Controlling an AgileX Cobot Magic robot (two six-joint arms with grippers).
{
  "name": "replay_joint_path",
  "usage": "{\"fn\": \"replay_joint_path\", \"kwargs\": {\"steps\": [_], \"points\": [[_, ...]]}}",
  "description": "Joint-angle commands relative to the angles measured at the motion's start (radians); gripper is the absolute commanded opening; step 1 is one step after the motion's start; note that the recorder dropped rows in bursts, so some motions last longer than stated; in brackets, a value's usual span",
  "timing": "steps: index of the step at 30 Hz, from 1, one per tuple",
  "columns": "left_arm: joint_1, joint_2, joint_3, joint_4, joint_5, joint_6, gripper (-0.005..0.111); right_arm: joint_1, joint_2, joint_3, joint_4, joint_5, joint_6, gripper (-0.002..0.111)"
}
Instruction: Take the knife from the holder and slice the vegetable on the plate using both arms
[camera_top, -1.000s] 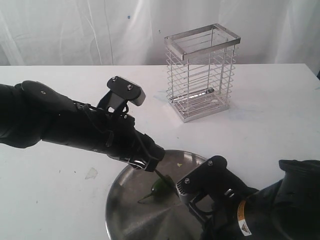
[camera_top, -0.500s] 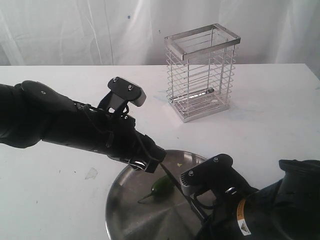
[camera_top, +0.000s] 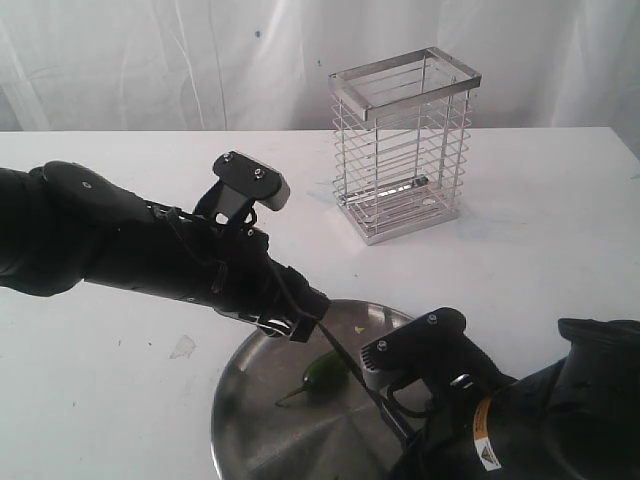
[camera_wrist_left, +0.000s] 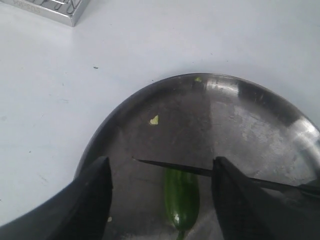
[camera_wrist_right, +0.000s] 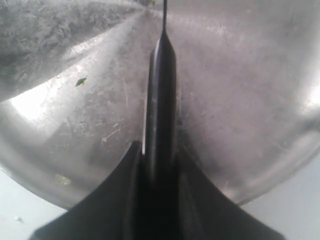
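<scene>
Knife held over the vegetable on the plate, holder standing apart.

The knife (camera_wrist_left: 200, 171) is clamped by its black handle between the right gripper's (camera_wrist_right: 159, 165) fingers, its dark narrow blade reaching across the top of the green vegetable (camera_wrist_left: 181, 199); whether the edge touches it cannot be told. The vegetable lies on the shiny plate (camera_top: 250, 420) with its thin stem pointing toward the near rim, small pale scraps scattered close by. The left gripper (camera_wrist_left: 160, 192) hangs just above, fingers (camera_wrist_left: 92, 192) spread apart on either side of the vegetable. The wire holder (camera_top: 403, 145) stands upright farther back on the white counter (camera_top: 120, 180).
</scene>
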Motion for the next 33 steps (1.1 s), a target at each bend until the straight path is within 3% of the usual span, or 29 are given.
{"fn": "replay_joint_path", "kwargs": {"steps": [1, 28, 33], "points": [[0.001, -0.008, 0.009, -0.015, 0.009, -0.010, 0.062, -0.005, 0.000, -0.007, 0.052, -0.014, -0.066, 0.000], [0.001, -0.004, 0.009, -0.015, -0.005, -0.010, 0.061, -0.005, 0.098, -0.007, 0.070, -0.089, -0.083, 0.000], [0.001, 0.049, 0.009, -0.015, -0.003, -0.010, 0.051, -0.005, 0.098, -0.007, 0.070, -0.089, -0.083, 0.000]]}}
